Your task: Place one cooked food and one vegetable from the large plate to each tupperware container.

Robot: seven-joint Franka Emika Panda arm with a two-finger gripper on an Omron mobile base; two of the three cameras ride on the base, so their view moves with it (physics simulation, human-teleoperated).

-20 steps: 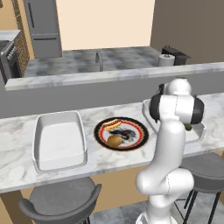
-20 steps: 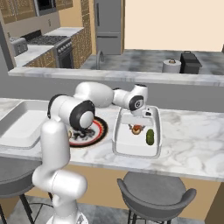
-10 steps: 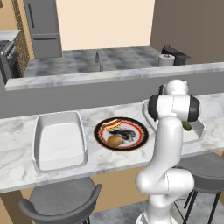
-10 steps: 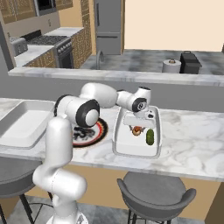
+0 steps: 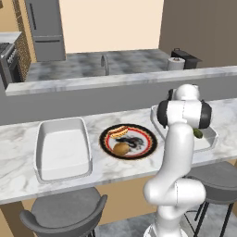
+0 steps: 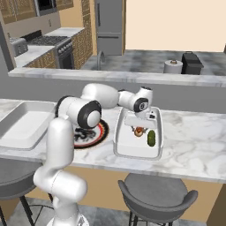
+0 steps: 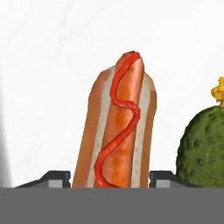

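Observation:
A hot dog with a ketchup squiggle lies on the white floor of the right tupperware container. My gripper straddles it. Each fingertip sits close against one side of the bun, and contact is unclear. A bumpy green vegetable lies just beside the hot dog, and it also shows in the right base view. The large plate in the middle of the counter carries another hot dog and a brown round food. The left tupperware container holds nothing.
A raised grey ledge runs behind the marble counter. A paper towel roll stands on the far counter. Grey stools stand below the counter's front edge, one under the right container.
The hand has stayed low over the right container with the hot dog between its fingers. The arm's upper links have shifted a little.

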